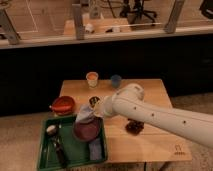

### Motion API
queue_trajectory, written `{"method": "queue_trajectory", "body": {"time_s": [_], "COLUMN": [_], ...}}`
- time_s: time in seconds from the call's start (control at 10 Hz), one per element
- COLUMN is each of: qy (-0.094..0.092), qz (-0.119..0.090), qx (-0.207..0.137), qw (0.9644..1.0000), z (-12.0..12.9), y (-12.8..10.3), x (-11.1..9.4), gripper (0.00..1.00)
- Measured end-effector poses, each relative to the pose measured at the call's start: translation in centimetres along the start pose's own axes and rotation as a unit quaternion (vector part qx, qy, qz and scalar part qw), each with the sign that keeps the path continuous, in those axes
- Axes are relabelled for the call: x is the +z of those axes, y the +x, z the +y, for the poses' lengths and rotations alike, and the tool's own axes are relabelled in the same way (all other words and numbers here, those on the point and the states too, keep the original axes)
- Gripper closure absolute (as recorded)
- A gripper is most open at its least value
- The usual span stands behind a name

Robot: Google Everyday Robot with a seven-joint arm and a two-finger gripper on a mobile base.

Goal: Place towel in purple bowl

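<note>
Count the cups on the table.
2: an orange cup and a blue cup side by side at the table's far edge. The arm may hide more. The gripper has let go of the towel by the purple bowl.

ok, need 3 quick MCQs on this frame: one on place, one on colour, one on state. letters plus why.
1. The purple bowl sits:
A. in the green tray
B. on the floor
C. beside the blue cup

2. The bowl left of the tray's top edge is:
A. white
B. red
C. yellow

3. The towel is:
A. folded on the table
B. out of the gripper, by the purple bowl
C. draped on the railing

Key: 1 A, tray walls surround it. 2 B, the red bowl shows on the table. 3 B, the gripper is open at the arm's tip.
</note>
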State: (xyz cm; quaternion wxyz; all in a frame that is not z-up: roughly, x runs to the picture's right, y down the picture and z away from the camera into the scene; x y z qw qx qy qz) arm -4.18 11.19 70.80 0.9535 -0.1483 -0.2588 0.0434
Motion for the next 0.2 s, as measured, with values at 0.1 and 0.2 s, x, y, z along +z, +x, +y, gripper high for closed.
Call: {"method": "queue_trajectory", "body": {"time_s": [0.1,0.2], "qy": [-0.004,-0.008], "qz": [0.003,0.004], "qx": [0.006,0.010], "qw": [1.0000,0.9999], "z": [0.54,0.96], "y": [0.39,0.63], "x": [-0.09,-0.24], "gripper": [0.26,0.26]}}
